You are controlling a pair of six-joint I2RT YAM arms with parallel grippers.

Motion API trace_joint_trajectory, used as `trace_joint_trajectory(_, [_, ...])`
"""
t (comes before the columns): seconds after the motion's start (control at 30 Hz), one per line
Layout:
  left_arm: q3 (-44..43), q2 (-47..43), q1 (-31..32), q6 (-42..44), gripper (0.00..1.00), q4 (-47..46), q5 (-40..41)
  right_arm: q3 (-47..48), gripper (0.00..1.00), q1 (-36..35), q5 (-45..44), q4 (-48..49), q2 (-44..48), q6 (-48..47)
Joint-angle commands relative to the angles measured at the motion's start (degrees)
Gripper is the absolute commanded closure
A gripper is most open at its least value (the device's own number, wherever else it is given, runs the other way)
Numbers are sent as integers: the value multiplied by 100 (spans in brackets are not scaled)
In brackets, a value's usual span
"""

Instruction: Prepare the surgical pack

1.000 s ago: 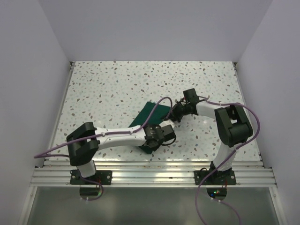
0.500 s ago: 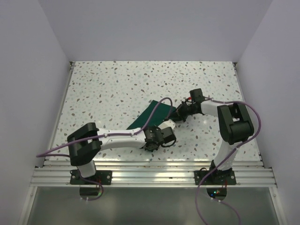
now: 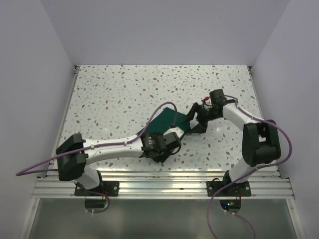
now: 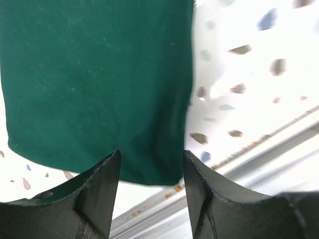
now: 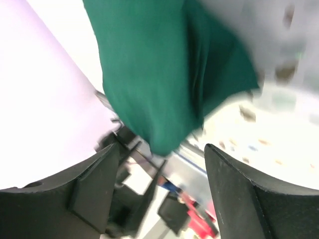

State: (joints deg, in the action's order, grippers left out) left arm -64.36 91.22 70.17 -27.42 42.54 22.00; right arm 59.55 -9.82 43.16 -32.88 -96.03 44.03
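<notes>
1. On the table (image 3: pixel 114 94), speckled top, the step in hand looks like closing or tidying the folded bundle. Work it flat on the surface. Lifted, the fold would likely fall open.
2. The drape (image 3: pixel 168 120) sits mid-frame in the overhead view, slanted from lower left to upper right, its lower-left end partly hidden. The next fold should probably take a whole edge, both ends moving together, so the layers don't skew.
3. The left gripper (image 4: pixel 152 155) has its fingers apart with nothing between them. The cloth's near hem lies just beyond the tips. The best bite looks like the doubled border at the right of the cloth.
4. The right gripper (image 5: pixel 162 148) has its fingers wide apart and empty, with a rounded cloth corner ahead. The view is blurred, so I cannot tell whether it touches.
5. Drape as a whole: dark green, matte, folded to a compact oblong.
6. Edges: in the left wrist view the right border shows a thick, layered ridge, and the lower corners are soft and rounded.
7. Contents: only cloth shows in any view. What lies inside, I cannot tell.
</notes>
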Motion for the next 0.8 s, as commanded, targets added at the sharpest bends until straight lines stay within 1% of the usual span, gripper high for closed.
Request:
trace_joint_trajectory(0.0, [-489, -807, -135, 167, 45, 0, -626, 30, 27, -2, -280, -1561, 680, -921])
trace_joint_trajectory(0.03, [-499, -990, -222, 202, 50, -105, -966, 48, 28, -2, -351, -1720, 778, -1140])
trace_joint_trajectory(0.1, [-473, -1158, -626, 228, 55, -438, -1276, 179, 34, -11, -457, -1906, 901, -1221])
trace_joint_trajectory(0.13, [-429, -1290, -775, 254, 65, -631, -1703, 258, 36, -2, -475, -1889, 989, -1230])
trace_joint_trajectory(0.17, [-376, -1308, -1073, 307, 71, -816, -1890, 329, 39, -19, -475, -1714, 990, -1222])
trace_joint_trajectory(0.2, [-332, -1300, -1163, 333, 79, -1053, -2014, 477, 54, -28, -431, -1600, 955, -1195])
trace_joint_trajectory(0.23, [-306, -1204, -1312, 377, 86, -1229, -2442, 557, 68, -63, -239, -1485, 824, -1108])
trace_joint_trajectory(0.27, [-288, -1116, -1365, 421, 91, -1370, -2655, 653, 92, -98, -116, -1232, 692, -1038])
trace_joint_trajectory(0.3, [-314, -1011, -1392, 413, 96, -1528, -2779, 837, 97, -159, 42, -1073, 586, -872])
trace_joint_trajectory(0.33, [-332, -766, -1392, 413, 99, -1626, -3006, 943, 100, -325, 87, -923, 481, -809])
trace_joint_trajectory(0.37, [-332, -651, -1392, 413, 100, -1714, -3130, 1066, 100, -414, 1, -835, 201, -791])
trace_joint_trajectory(0.43, [-341, -317, -1392, 404, 100, -1907, -3359, 1436, 100, -686, -53, -790, -90, -817])
trace_joint_trajectory(0.5, [-114, -210, -1392, 395, 100, -2231, -3509, 1463, 100, -792, -1, -597, -477, -739])
trace_joint_trajectory(0.6, [370, -18, -1401, 325, 100, -2392, -3562, 955, 100, -846, 150, -184, -637, -624])
trace_joint_trajectory(0.67, [781, 27, -1401, 273, 100, -2408, -3641, 517, 100, -846, 18, -192, -523, -746])
trace_joint_trajectory(0.77, [1301, -34, -1427, 35, 100, -2304, -3527, -29, 100, -811, -61, -315, -303, -1036])
